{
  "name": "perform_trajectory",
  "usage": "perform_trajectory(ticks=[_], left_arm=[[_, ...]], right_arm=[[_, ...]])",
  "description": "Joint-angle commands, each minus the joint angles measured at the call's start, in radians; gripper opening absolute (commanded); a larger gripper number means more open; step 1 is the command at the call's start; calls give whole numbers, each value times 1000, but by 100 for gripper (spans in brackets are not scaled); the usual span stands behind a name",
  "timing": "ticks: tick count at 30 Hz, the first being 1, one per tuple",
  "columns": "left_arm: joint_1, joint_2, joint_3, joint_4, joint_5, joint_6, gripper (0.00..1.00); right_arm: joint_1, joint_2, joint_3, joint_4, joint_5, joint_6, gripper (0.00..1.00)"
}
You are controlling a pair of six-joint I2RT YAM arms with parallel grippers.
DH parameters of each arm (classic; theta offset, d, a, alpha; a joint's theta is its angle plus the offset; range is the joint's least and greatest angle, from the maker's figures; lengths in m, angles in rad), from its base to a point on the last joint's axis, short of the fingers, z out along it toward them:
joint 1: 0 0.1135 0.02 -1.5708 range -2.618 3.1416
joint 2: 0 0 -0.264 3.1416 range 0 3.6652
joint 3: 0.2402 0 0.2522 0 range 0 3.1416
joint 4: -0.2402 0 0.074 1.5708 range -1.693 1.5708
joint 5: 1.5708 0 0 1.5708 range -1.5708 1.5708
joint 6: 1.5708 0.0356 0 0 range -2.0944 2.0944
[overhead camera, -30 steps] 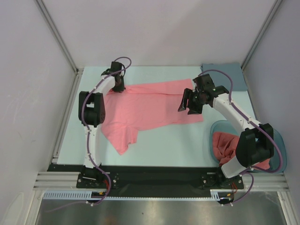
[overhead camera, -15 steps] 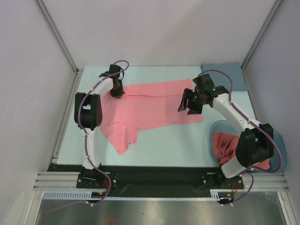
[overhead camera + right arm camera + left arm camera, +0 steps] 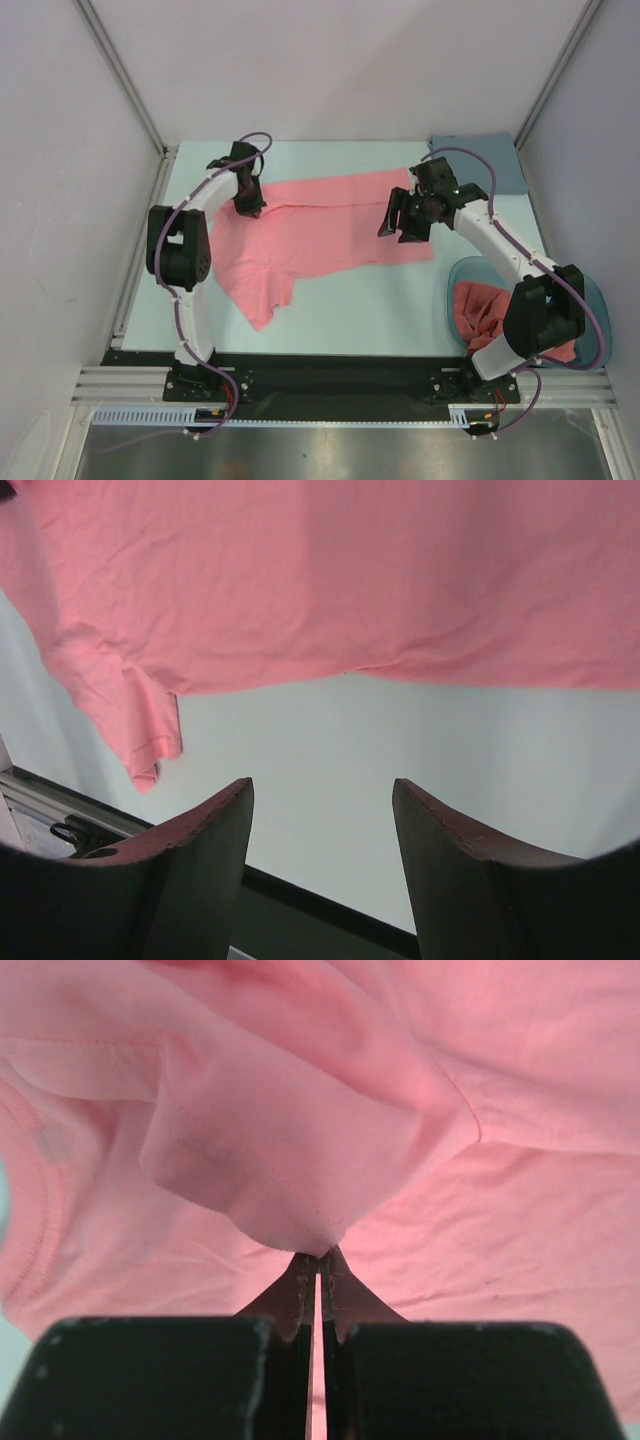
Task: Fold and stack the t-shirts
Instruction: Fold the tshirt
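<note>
top external: crumpled pink t-shirt (image 3: 478,308) inside teal tub (image 3: 462,268) at right

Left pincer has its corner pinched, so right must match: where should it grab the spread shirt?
Likely the far right corner of the shirt, from the right, right pincer straddling the edge: cloth lies flat there, edges free, opposite where the left pincer holds.

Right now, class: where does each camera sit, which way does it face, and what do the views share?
Top external: above and behind the bases, looking down on the table; both arms show.
Left wrist: on the left arm, looking along the left gripper, shut on the spread t-shirt.
Right wrist: on the right arm, looking past the open right gripper at the shirt's edge and table.
Shared: all three show that t-shirt.
</note>
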Motion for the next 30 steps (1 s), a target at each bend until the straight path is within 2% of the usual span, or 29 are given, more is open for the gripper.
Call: perform_trajectory(ticks=[1, 14, 16, 17, 18, 21, 23, 26, 30], left_arm=[[-35, -88, -35, -36, -12, -33, 0], [-77, -163, -159, -59, -58, -54, 2], [-75, -174, -182, -33, -54, -47, 22], [-75, -177, -183, -26, -58, -42, 28], [-75, -181, -184, -19, -63, -36, 40], [-66, -203, -165, -6, -81, -19, 48], [-43, -221, -157, 13, -81, -11, 48], [17, -256, -180, 71, -20, 4, 46], [129, -255, -220, 162, 264, 47, 45]], right_arm=[[2, -51, -3, 21, -13, -20, 64], [-12, -52, -17, 29, -30, -29, 64], [-14, -54, -17, 26, -30, -29, 64], [-14, -54, -18, 27, -28, -29, 64], [-14, -55, -18, 27, -28, -29, 64], [-18, -52, -17, 24, -28, -32, 64], [-20, -52, -17, 21, -27, -33, 64], [-23, -48, -14, 15, -25, -35, 64], [-26, -48, -11, 10, -22, -36, 64]])
